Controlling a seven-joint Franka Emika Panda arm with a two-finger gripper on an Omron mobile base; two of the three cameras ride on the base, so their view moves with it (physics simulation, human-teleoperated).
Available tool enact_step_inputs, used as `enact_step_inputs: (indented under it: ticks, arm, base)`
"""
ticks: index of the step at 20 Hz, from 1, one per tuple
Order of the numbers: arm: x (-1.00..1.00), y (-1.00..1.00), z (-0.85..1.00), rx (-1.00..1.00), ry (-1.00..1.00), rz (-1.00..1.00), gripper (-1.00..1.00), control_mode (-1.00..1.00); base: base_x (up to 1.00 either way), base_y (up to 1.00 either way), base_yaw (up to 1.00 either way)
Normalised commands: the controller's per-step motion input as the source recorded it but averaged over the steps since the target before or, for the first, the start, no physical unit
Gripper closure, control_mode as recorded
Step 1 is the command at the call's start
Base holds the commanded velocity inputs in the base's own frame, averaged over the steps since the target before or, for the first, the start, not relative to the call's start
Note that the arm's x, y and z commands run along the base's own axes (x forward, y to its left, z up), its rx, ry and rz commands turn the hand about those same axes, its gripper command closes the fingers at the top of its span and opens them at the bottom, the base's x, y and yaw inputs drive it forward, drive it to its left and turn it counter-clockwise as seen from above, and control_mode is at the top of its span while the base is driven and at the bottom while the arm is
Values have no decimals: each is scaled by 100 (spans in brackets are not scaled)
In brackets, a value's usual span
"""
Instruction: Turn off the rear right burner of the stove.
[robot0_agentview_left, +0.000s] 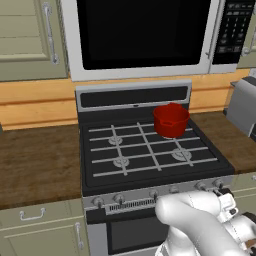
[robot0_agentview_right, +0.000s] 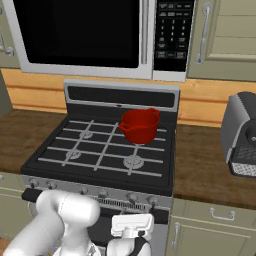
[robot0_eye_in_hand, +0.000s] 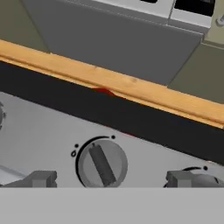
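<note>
While the arm hangs low in front of the stove (robot0_agentview_left: 150, 150), the gripper (robot0_eye_in_hand: 111, 178) sits with its fingers spread wide, one tip on each side of a round knob (robot0_eye_in_hand: 102, 162) on the silver front strip. That knob's ridge runs tilted, upper end leaning left in the hand view. Another knob (robot0_eye_in_hand: 201, 177) sits partly behind the right fingertip (robot0_eye_in_hand: 181, 178). The stove is centred between wooden counters (robot0_agentview_left: 35, 165), under the microwave (robot0_agentview_left: 142, 35). A red pot (robot0_agentview_left: 171, 120) sits on the rear right burner, and a coffee machine stands off to the right.
</note>
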Motion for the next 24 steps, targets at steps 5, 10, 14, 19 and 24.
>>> enact_step_inputs:
  ticks: [5,10,14,19,24]
  arm:
    - [56,0,8,0,13,0,-100,-100]
    - [29,0,7,0,7,0,-100,-100]
    - [7,7,16,-1,1,0,-100,-100]
    - [0,12,14,-2,-2,0,-100,-100]
    - [0,0,13,0,-1,1,-100,-100]
  base:
    - [0,0,0]
    - [0,0,0]
    - [0,0,0]
    - [0,0,0]
    - [0,0,0]
